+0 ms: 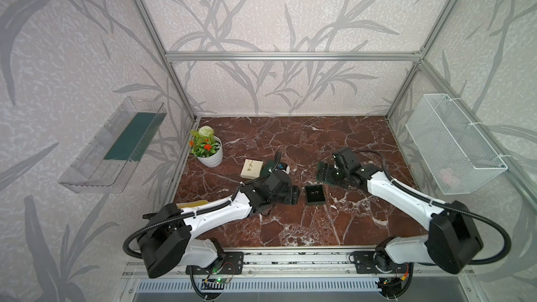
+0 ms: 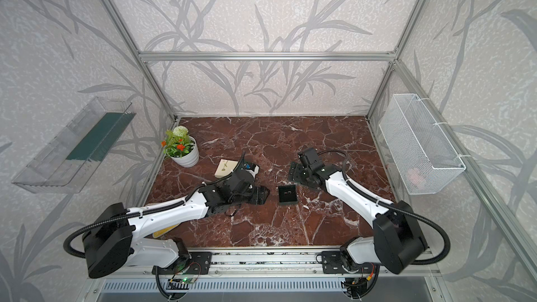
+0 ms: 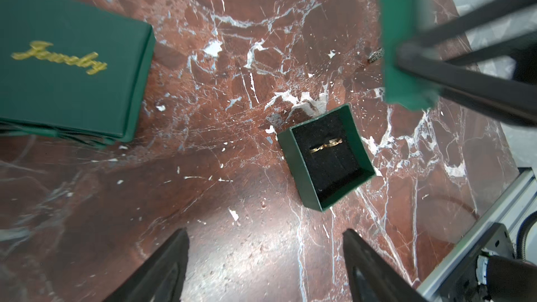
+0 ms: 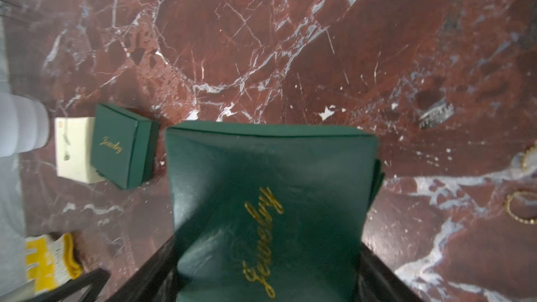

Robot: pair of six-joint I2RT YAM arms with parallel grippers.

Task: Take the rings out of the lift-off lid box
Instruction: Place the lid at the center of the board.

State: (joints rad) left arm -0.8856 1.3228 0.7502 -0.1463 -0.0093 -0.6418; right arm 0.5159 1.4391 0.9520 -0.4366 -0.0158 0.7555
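- The open green box (image 3: pixel 296 169) sits right of centre in the left wrist view, on the marbled surface (image 3: pixel 232 53). A twisted gold ring (image 3: pixel 327 146) lies in its black foam.
- The left tool (image 3: pixel 266 236), at the lower edge of that view, has its fingers apart with nothing between them.
- The right tool (image 1: pixel 327 173) is clamped on the green lid (image 4: pixel 270 175), apart from the box.
- At the right of the right wrist view, a silver ring (image 4: pixel 436 113) and two thin gold hoops (image 4: pixel 523 207) lie on the surface.

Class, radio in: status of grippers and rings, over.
Left gripper open beside box. Right gripper shut on lid. One ring in box; nothing blocking.
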